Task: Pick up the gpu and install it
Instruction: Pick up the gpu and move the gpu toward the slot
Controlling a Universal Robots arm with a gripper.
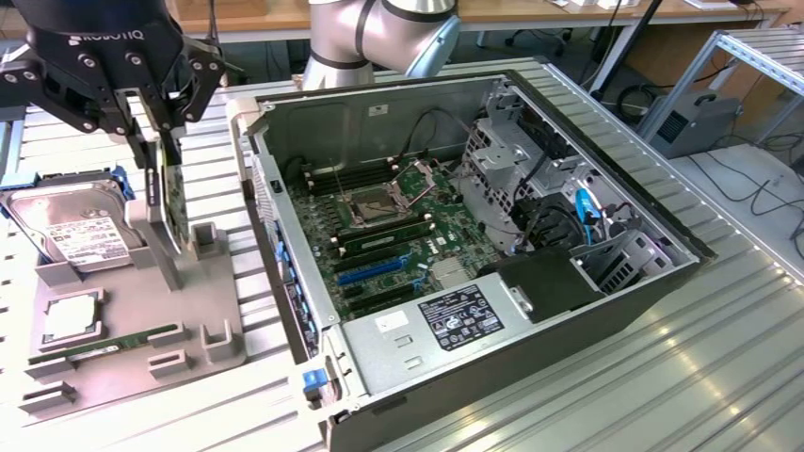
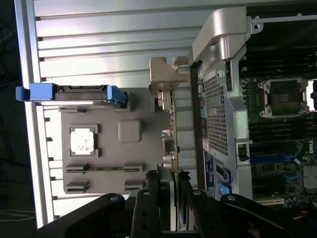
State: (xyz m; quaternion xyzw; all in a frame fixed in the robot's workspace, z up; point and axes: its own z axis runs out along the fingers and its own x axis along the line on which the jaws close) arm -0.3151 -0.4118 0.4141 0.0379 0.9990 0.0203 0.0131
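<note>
The gpu (image 1: 173, 193), a thin dark card with a pale metal bracket, stands upright on edge, clamped between the jaws.

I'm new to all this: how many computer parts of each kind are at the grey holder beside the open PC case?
Hard drive: 1
Processor chip: 1
Memory stick: 1
gpu, standing on edge, gripped by the pincer: 1
Total: 4

The gpu (image 1: 169, 188) stands upright over the tray (image 1: 126, 306), just beside the case (image 1: 566, 344).
</note>
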